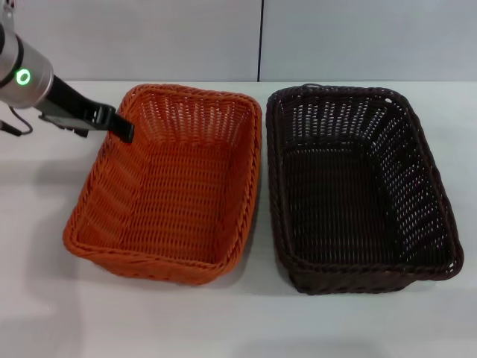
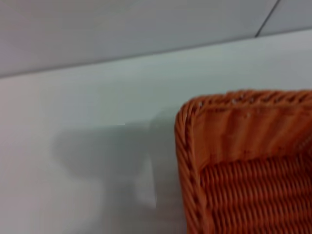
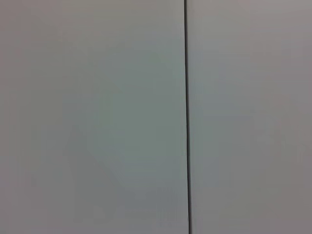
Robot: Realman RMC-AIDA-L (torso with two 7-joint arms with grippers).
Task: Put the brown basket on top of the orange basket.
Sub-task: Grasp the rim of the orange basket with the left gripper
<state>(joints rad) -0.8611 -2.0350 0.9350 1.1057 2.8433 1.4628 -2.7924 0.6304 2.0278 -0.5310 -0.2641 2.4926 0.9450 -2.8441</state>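
Observation:
The orange basket (image 1: 168,183) sits on the left half of the white table, and the brown basket (image 1: 358,186) stands right beside it on the right, both upright and empty. My left gripper (image 1: 119,127) reaches in from the upper left and hovers at the orange basket's far left corner, over its rim. In the left wrist view only that corner of the orange basket (image 2: 234,161) shows, with a shadow on the table next to it. The right arm and its gripper do not show in any view.
The white table (image 1: 45,298) extends in front of and to the left of the baskets. A grey wall with a dark vertical seam (image 3: 186,117) stands behind the table.

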